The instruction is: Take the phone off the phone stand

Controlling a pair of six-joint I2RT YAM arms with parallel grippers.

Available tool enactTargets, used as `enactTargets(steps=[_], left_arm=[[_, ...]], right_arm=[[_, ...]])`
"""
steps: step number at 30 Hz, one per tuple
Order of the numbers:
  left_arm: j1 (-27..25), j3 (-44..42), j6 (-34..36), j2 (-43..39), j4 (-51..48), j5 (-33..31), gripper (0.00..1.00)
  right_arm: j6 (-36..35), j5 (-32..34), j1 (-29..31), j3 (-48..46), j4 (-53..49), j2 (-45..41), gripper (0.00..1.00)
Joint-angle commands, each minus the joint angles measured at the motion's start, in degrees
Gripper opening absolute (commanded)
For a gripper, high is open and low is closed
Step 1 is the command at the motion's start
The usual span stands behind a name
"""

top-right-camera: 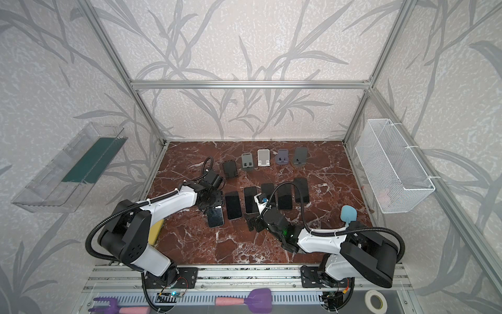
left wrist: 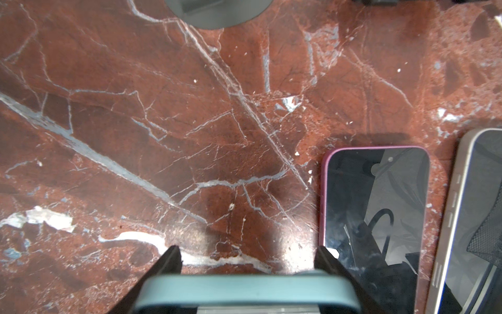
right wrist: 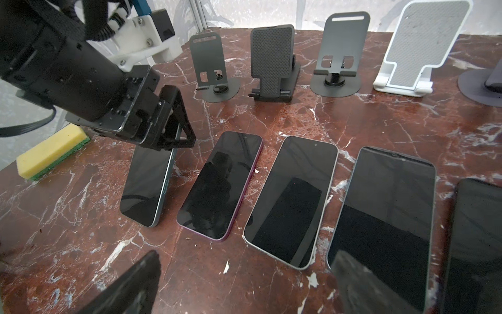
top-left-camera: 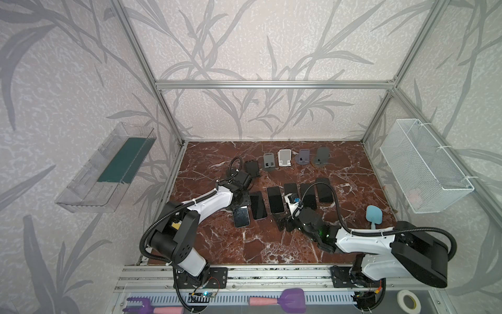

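nearest the front, the right pincer (right wrist: pixel 245 255) hangs low over the table (top-left-camera: pixel 244 244). its two fingers are spread wide with nothing between them. it sits by the middle of the row of phones (top-left-camera: pixel 275 199), apart from the one that matters.

that one is the blue-edged phone (right wrist: pixel 148 185), at the left end of the row. it is already off its stand. its long side runs front to back, the same way as its neighbours. its near end looks to rest on the table. i cannot tell if the far end is flat down too. the left pincer (left wrist: pixel 248 248) is pinching that far end, one finger on each long edge. so the phone reaches from the pincer toward the front of the table, and the left arm is the one that has it.

just past the pincer is a round grey stand (left wrist: pixel 217 12) with nothing on it. i think the next move is only to let go and lift straight up. that way the phone would not get pushed into the pink-edged phone (right wrist: pixel 220 185) just beside it.

count: six phones in the near row. behind them are six stands (right wrist: pixel 273 59) in a far row, all bare. in both top views one stand hides under the left arm.
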Motion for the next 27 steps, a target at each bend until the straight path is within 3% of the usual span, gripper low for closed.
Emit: enactTargets(steps=[1, 10, 27], left_arm=[[-0.2, 0.4, -0.9, 1.7, -1.4, -1.9, 0.46], [0.0, 4.7, 1.2, 7.0, -3.3, -4.2, 0.50], [1.5, 5.1, 3.2, 9.5, -2.9, -4.2, 0.57]], right_arm=[[0.2, 1.5, 0.2, 1.8, -0.5, 0.2, 0.98], [0.0, 2.3, 0.2, 1.8, -1.1, -0.2, 0.98], [0.6, 1.7, 0.2, 2.6, -1.6, 1.3, 0.98]])
